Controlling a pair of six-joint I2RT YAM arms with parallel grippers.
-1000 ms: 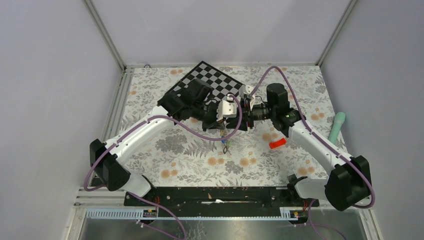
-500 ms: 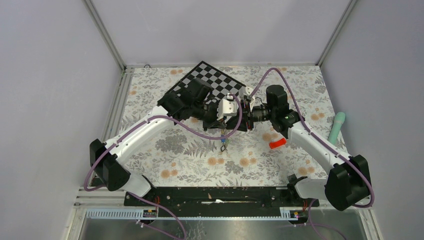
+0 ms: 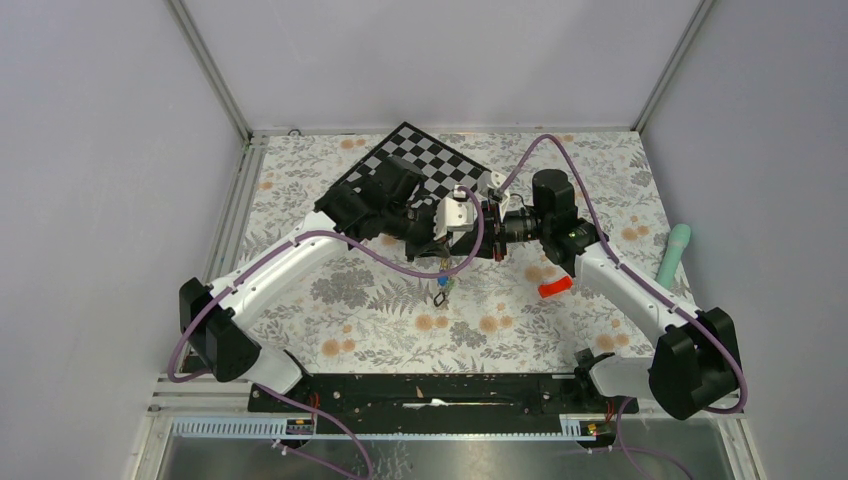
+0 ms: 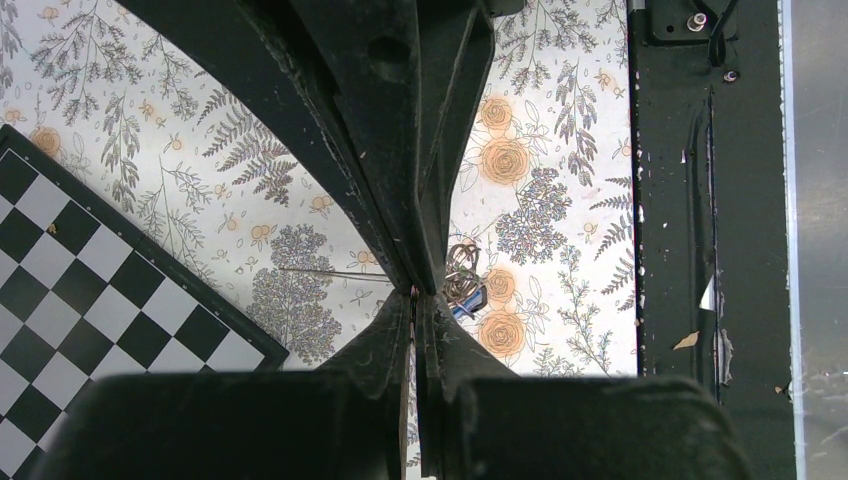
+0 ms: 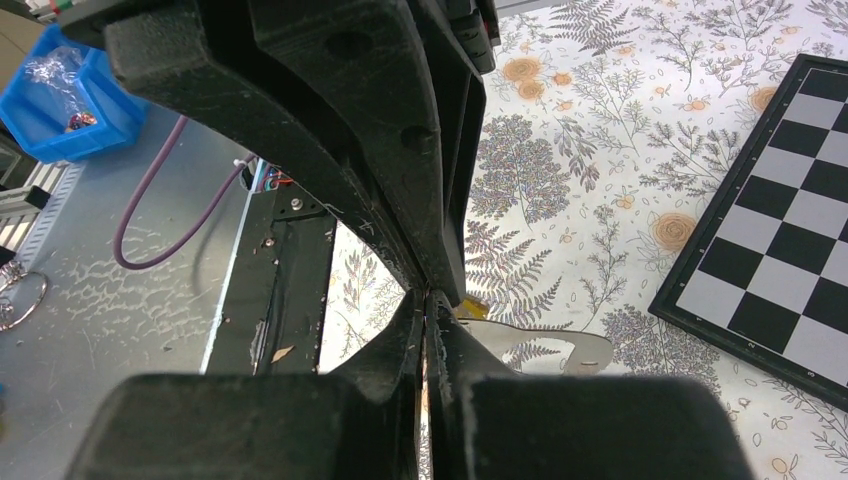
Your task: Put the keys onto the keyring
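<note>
One keyring (image 5: pixel 540 346), one checkerboard (image 3: pixel 425 160), one key bunch (image 3: pixel 441 289).

Left hand (image 4: pixel 415 290) and right hand (image 5: pixel 428 290) meet tip to tip, with no passage between. The checkerboard (image 3: pixel 425 165) lies just beyond them and a red piece (image 3: pixel 555 288) near the right hand. The bench (image 3: pixel 380 320) on their near side lies open.
</note>
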